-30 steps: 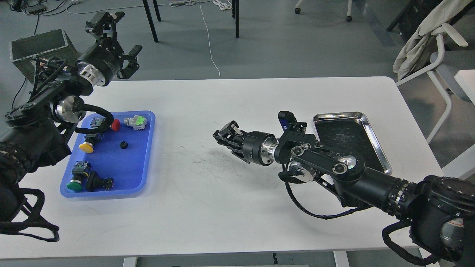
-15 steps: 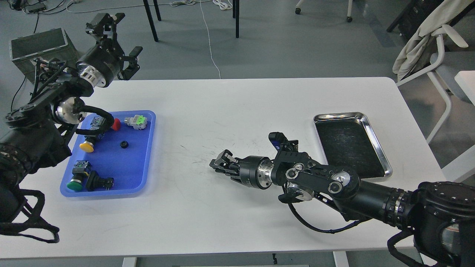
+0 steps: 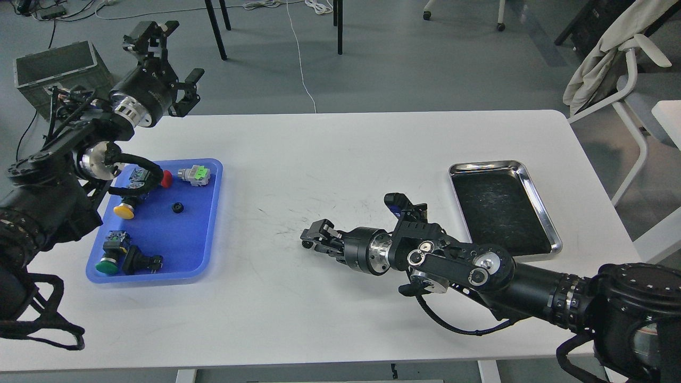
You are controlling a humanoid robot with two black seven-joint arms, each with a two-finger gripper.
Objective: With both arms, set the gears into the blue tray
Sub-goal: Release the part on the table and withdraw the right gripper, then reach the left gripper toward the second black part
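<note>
The blue tray point(image 3: 214, 223) lies at the table's left. One small black gear point(image 3: 177, 208) rests near its middle, among push-button switches. My right gripper point(image 3: 310, 240) reaches low over the table's centre, pointing left, its fingers close together. A tiny toothed gear point(image 3: 305, 244) shows at their tips, just above or on the tabletop. Well to the right of the blue tray is where this happens. My left gripper point(image 3: 173, 56) is raised beyond the table's far left corner, its fingers spread wide and empty.
A shiny steel tray point(image 3: 537, 197) with a dark, bare inside sits at the right. Switches with red point(image 3: 166, 179), yellow point(image 3: 124, 211) and green point(image 3: 107, 265) caps lie in the blue tray. A grey crate point(image 3: 53, 66) stands on the floor at far left, a chair at far right.
My right arm has dropped from mid-air and swung toward me, bringing its gripper down to the tabletop at the centre. My left gripper has barely moved.
</note>
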